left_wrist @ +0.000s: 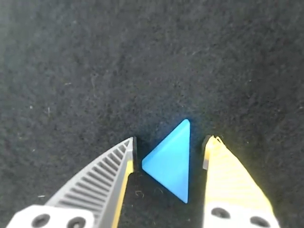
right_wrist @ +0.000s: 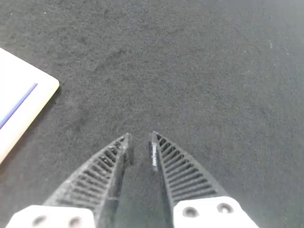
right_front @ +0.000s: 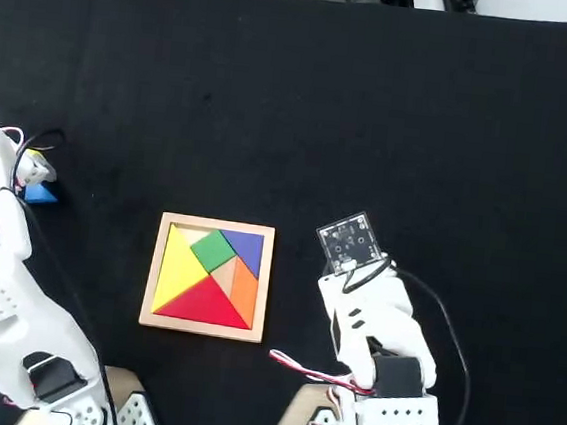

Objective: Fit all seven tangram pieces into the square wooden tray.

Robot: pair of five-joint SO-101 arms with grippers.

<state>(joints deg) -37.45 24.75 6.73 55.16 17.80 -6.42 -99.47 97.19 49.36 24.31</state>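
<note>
left gripper (left_wrist: 170, 141) stands wide apart astride the blue triangle (left_wrist: 169, 164), apparently not yet pinching, lined up for a grasp; this piece lies well apart from the wooden tray (right_front: 202, 331). right gripper (right_wrist: 141, 145) hangs barely parted, empty.

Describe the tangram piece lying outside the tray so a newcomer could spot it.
Find the square wooden tray mid-table on the black cloth, then look toward the left arm's side. Flat on the cloth, between the open fingers of the left end effector, lies a small blue triangle, the one piece outside the tray.
</note>
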